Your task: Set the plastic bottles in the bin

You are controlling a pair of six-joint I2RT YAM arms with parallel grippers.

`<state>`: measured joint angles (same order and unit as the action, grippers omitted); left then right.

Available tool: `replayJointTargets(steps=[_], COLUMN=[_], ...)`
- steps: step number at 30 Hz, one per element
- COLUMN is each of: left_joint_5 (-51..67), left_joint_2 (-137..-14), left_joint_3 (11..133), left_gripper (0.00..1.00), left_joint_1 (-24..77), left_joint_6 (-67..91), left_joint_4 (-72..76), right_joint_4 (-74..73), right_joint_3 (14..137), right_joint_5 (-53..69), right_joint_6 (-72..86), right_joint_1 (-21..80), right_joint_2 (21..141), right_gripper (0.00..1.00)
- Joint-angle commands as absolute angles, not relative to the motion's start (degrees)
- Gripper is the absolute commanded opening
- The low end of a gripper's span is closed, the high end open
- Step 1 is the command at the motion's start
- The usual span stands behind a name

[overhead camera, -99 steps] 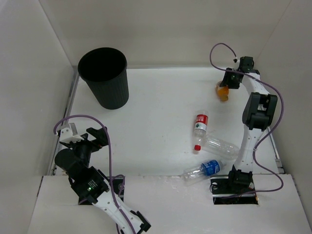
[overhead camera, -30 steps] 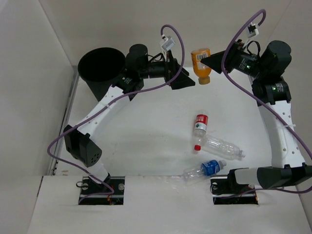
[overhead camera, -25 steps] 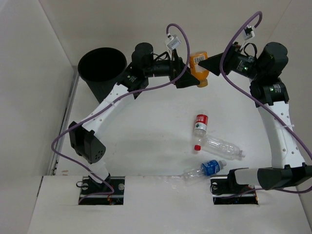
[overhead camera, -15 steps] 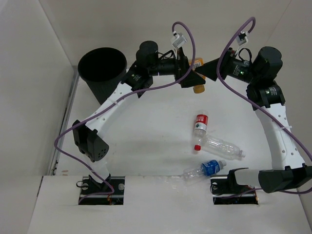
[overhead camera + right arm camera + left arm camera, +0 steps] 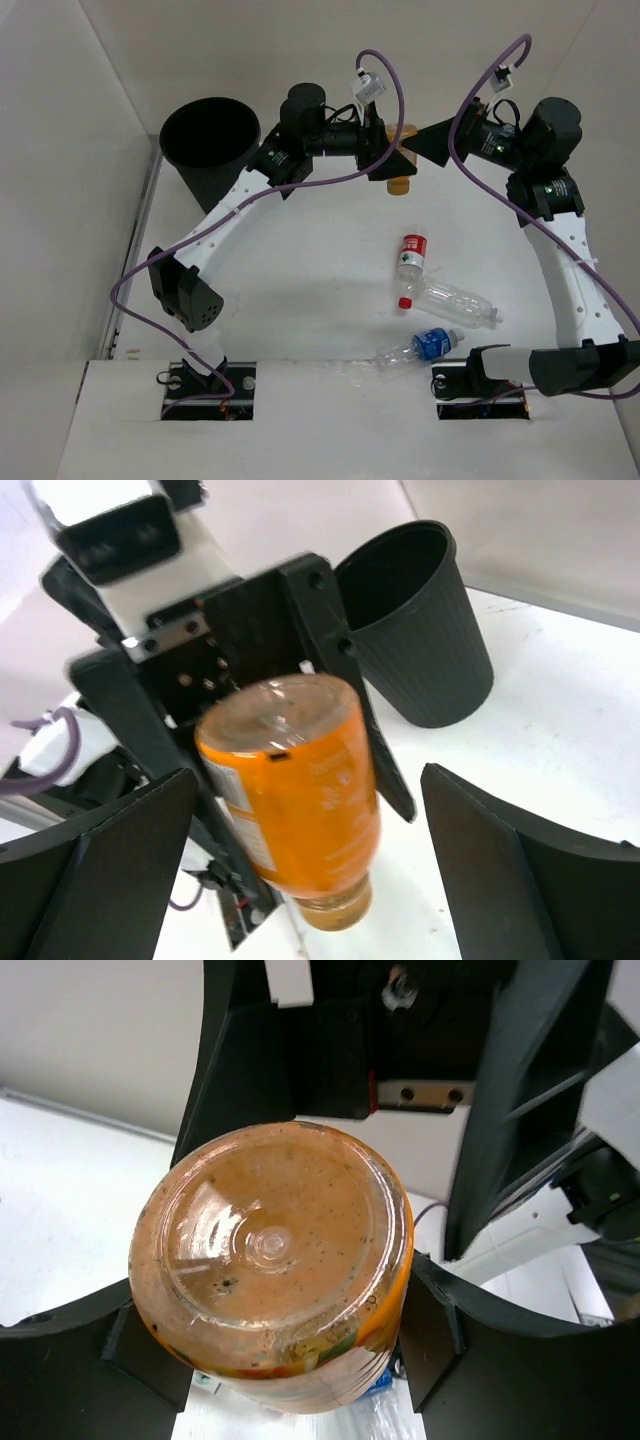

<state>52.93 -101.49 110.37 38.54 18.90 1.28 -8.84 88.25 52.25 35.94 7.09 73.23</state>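
Note:
The orange bottle [image 5: 399, 178] hangs cap-down in the air above the back of the table. My left gripper [image 5: 386, 155] is shut on it; in the left wrist view its base [image 5: 268, 1250] faces the camera and both pads [image 5: 428, 1328] press its sides. My right gripper [image 5: 428, 142] stands open just to the right, with its fingers [image 5: 110, 875] still close to the orange bottle [image 5: 295, 800] on both sides. The black bin [image 5: 214, 158] stands at the back left. Three more bottles lie on the table: red-capped [image 5: 410, 260], plain clear [image 5: 458, 304], blue-labelled [image 5: 420, 347].
White walls close in the table at the back and on both sides. The bin [image 5: 425, 645] shows behind the left gripper's body in the right wrist view. Purple cables loop off both arms. The arm bases sit at the near edge.
The left arm came up from the near left to meet the right arm. Its jaws closed on the orange bottle, and the right gripper then let go and opened wide.

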Motion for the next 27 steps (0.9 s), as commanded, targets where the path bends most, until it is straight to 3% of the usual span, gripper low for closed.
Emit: replayJointTargets(steps=[1, 13, 20, 27], left_joint_5=[53.18, 52.91, 54.4, 56.26], left_joint_2=[-99.41, -91.86, -84.73, -85.95], left_joint_3=[111.36, 106.71, 99.06, 95.01], left_gripper=[0.08, 0.04, 0.05, 0.04], left_joint_1=[37.31, 21.6, 1.66, -20.15], left_joint_6=[14.33, 11.6, 9.76, 5.1], left_joint_4=[-1.75, -5.54, -4.83, -2.38], right_joint_4=[-2.55, -1.67, -0.61, -1.67], right_joint_3=[87.89, 83.51, 79.02, 74.1], right_joint_5=[52.82, 52.03, 52.03, 51.94], right_joint_6=[38.67, 38.15, 37.44, 36.39], right_joint_1=[5.68, -3.55, -7.87, -9.71], right_joint_2=[71.98, 70.14, 67.33, 61.62], right_gripper=[1.0, 1.0, 1.0, 1.0])
